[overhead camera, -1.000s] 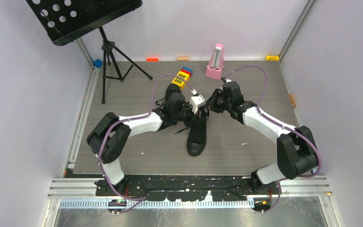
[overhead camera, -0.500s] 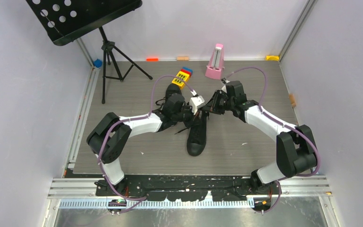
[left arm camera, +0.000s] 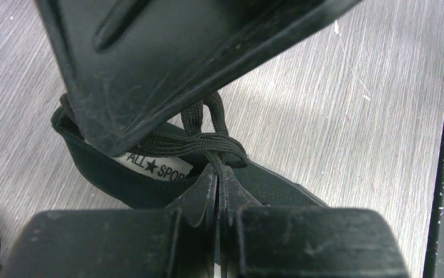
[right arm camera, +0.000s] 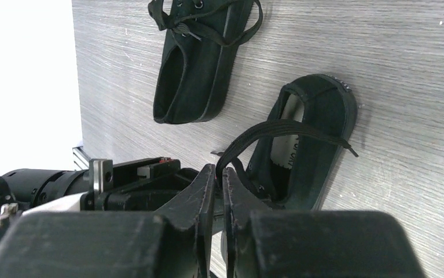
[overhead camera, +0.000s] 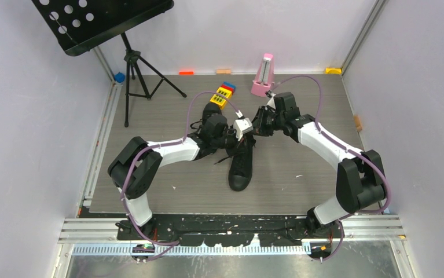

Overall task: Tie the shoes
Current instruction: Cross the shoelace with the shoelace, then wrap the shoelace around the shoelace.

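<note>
One black shoe [overhead camera: 241, 168] lies mid-table, toe toward me, and shows in the right wrist view [right arm camera: 318, 133]. The other shoe [right arm camera: 196, 69] lies beyond it, mostly hidden under the left arm in the top view. My left gripper [left arm camera: 217, 174] is shut on a black lace [left arm camera: 208, 142] just above the shoe's opening [left arm camera: 265, 185]. My right gripper [right arm camera: 219, 174] is just opening, letting go of a lace of the same shoe. Both grippers meet over the shoe's heel end, the left [overhead camera: 246, 134] and the right [overhead camera: 258, 128] almost touching.
A pink metronome [overhead camera: 262, 75] stands at the back. A yellow, red and blue block toy [overhead camera: 222, 94] lies behind the left gripper. A black music stand's tripod [overhead camera: 138, 75] stands at the back left. Metal rails edge the table's left and near sides.
My right wrist has shifted slightly toward the back of the table with the lace in it. The left arm has barely moved.
</note>
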Robot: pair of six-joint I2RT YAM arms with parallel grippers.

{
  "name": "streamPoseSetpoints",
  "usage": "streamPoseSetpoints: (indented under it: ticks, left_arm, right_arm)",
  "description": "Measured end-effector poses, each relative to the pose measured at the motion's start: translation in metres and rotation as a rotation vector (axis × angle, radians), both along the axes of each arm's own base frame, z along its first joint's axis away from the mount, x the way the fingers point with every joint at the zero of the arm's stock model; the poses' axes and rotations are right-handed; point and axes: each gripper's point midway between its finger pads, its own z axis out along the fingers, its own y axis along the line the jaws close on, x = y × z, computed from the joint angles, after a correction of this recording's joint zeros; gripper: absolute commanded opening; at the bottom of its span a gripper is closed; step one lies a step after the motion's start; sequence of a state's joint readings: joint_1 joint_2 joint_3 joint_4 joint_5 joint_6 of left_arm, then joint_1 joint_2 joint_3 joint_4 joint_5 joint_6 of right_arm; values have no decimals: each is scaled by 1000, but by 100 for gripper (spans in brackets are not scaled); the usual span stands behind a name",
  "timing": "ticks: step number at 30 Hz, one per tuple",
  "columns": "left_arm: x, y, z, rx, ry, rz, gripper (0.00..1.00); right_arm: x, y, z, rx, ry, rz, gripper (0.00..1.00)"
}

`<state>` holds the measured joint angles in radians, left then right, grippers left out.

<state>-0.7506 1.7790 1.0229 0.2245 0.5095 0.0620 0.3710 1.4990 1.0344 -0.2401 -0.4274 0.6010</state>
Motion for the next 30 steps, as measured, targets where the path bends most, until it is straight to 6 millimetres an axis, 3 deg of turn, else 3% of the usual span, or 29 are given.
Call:
streamPoseSetpoints:
  ticks: [5, 12, 18, 23, 27, 30]
  left_arm:
    - [-1, -1, 2, -8, -4, -11, 0]
    - [-4, -3, 2, -23, -6, -28, 0]
    - [-4, -3, 2, -31, -14, -35, 0]
    - [-5, -4, 2, -38, -18, -40, 0]
    - [-5, -4, 3, -40, -20, -39, 0]
    - [-5, -4, 2, -43, -19, -38, 0]
  right_arm:
    - [2, 1, -8, -19, 45, 8, 45]
    - [-2, -10, -15, -74, 56, 10, 62]
    - [1, -23, 1, -88, -3, -4, 63]
    - [8, -38, 9, -127, -59, -46, 55]
    - [18, -56, 1, -198, -64, -123, 52]
    - [20, -66, -17, -236, -38, -155, 51]
